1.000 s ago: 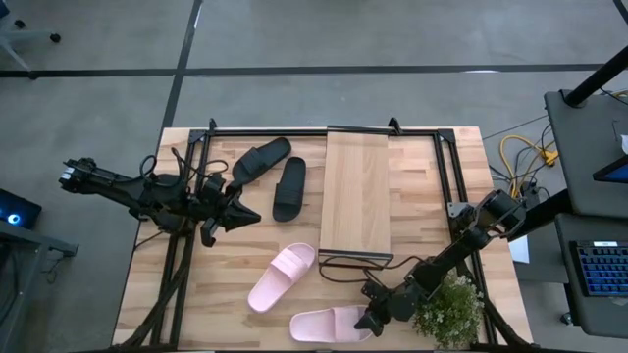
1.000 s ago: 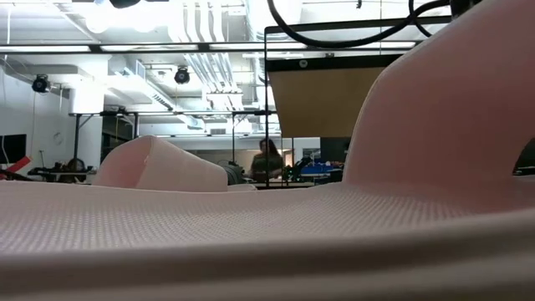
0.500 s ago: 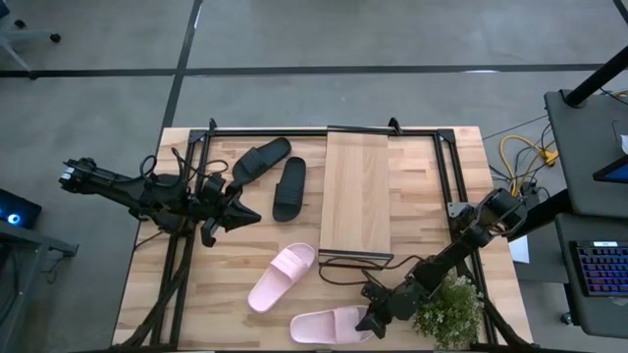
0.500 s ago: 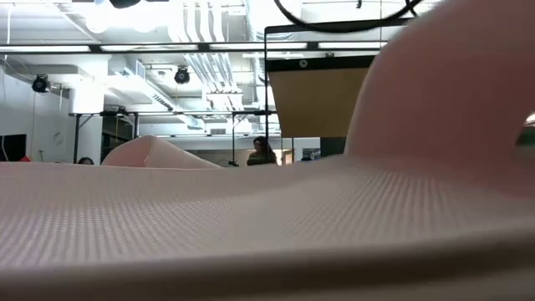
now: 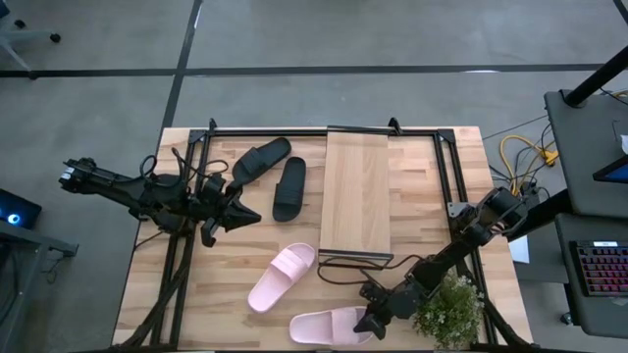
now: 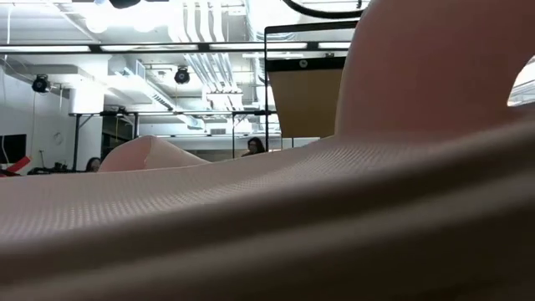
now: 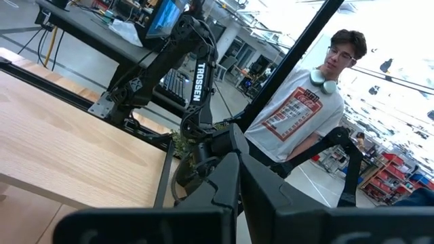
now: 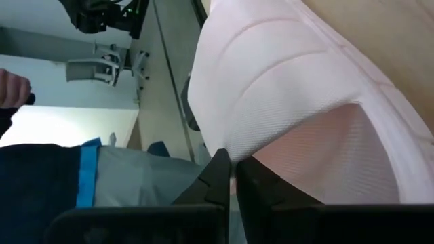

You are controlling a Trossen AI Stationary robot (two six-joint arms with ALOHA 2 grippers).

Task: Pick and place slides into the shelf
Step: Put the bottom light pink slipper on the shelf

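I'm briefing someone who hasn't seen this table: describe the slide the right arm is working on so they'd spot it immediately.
Start at the light-wood shelf mid-table and go to the table's near edge. The pink slide is tilted there, with the right gripper lifting its strap end. The other pink slide sits farther in, angled, untouched.

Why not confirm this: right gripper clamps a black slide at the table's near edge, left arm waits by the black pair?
Wrong colour. In the high view the right gripper is at a pink slide; the right wrist view shows its fingers shut on the strap. The left gripper does wait by the black slides.
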